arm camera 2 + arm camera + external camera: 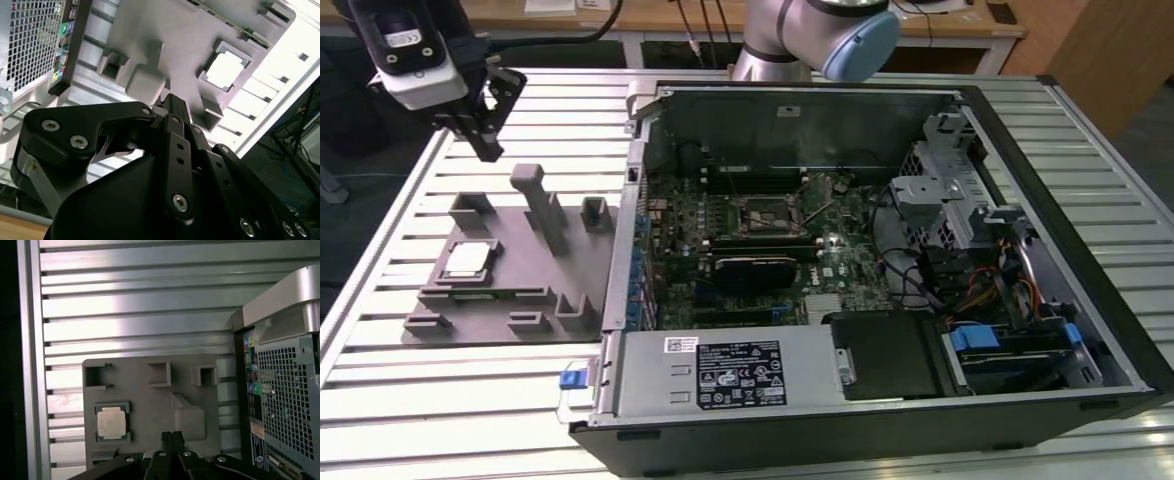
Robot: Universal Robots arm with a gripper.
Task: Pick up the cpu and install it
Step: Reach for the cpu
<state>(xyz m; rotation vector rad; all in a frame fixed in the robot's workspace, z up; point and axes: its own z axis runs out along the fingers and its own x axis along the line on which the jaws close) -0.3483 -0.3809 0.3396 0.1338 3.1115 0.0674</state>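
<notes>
Hovering my claw (488, 150), clenched on nothing, above the fixture (520, 275), cpu (467, 260) seated in its pocket, exterior view adding the open case (787, 125) with its socket (767, 212), wrist views its rear grille (285, 390).

Light fell evenly from above in the exterior view. In the second wrist view the ribbed silver aluminium table (272, 92) glared white — the small flat silvery-grey cpu (226, 69) washed pale — and the black metal gripper (172, 102) lay shadowed.
</notes>
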